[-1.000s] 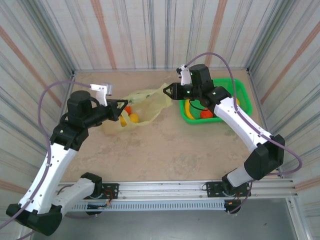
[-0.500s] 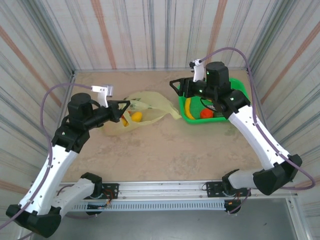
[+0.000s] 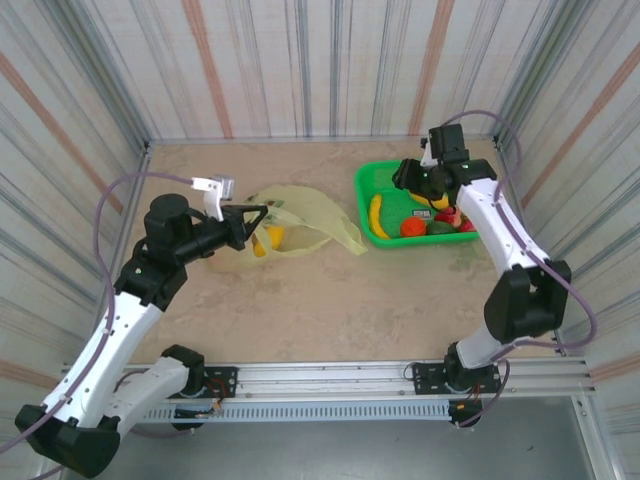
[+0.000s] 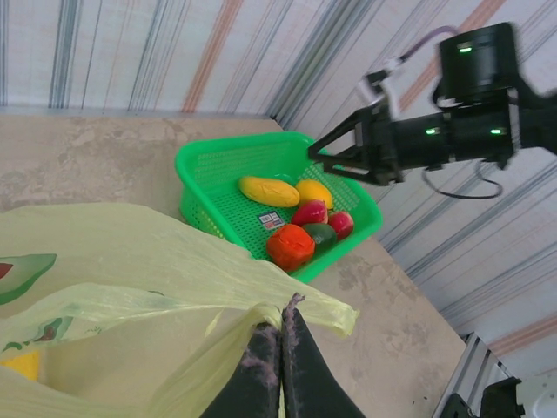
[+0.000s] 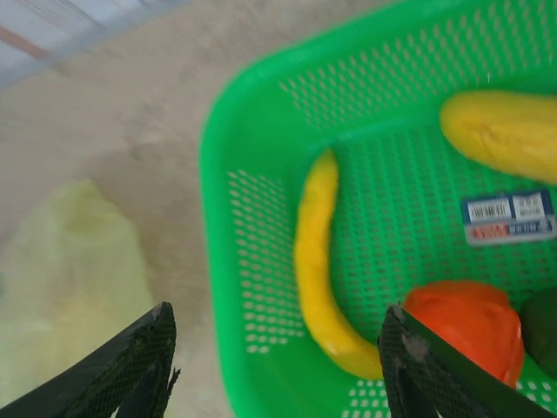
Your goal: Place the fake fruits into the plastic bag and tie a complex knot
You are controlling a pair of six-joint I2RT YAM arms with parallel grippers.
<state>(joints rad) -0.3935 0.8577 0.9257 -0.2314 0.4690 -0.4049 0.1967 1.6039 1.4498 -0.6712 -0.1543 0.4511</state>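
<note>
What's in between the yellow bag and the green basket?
Nothing, just a strip of bare table between bag and basket, seen in the right wrist view.

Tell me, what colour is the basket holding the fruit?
The basket is bright green, clearest in the right wrist view.

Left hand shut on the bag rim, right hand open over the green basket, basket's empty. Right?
Not empty. The right wrist view shows the green basket holding a banana, a yellow fruit and an orange-red fruit. The rest stands: left hand shut on the plastic bag rim, right hand open over the basket.
</note>
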